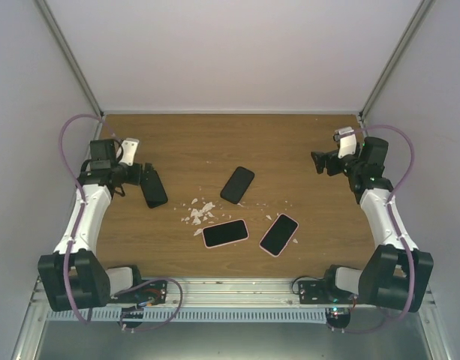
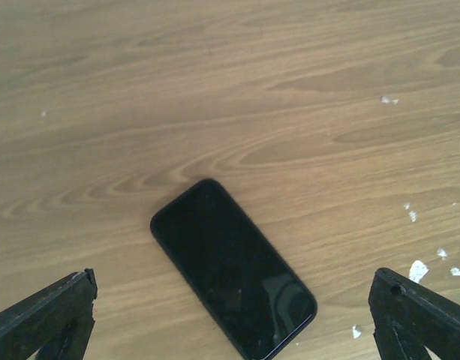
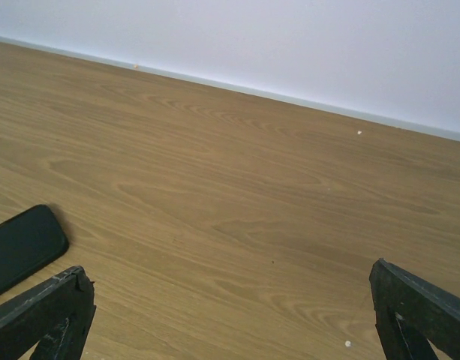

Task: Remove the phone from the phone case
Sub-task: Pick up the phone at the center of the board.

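Left arm (image 1: 83,217): base bolted at the near left corner of the surface (image 1: 214,139), links rising along the left edge, wrist bent inward. Left end effector (image 1: 153,187): pointed toward the middle of the surface and angled down. In the left wrist view its fingers (image 2: 46,319) stand spread wide apart.

Right arm (image 1: 383,217): base at the near right corner, links running up the right edge, wrist turned inward. Right end effector (image 1: 320,162): angled down, facing the left edge. Its fingers (image 3: 42,315) are likewise spread wide.
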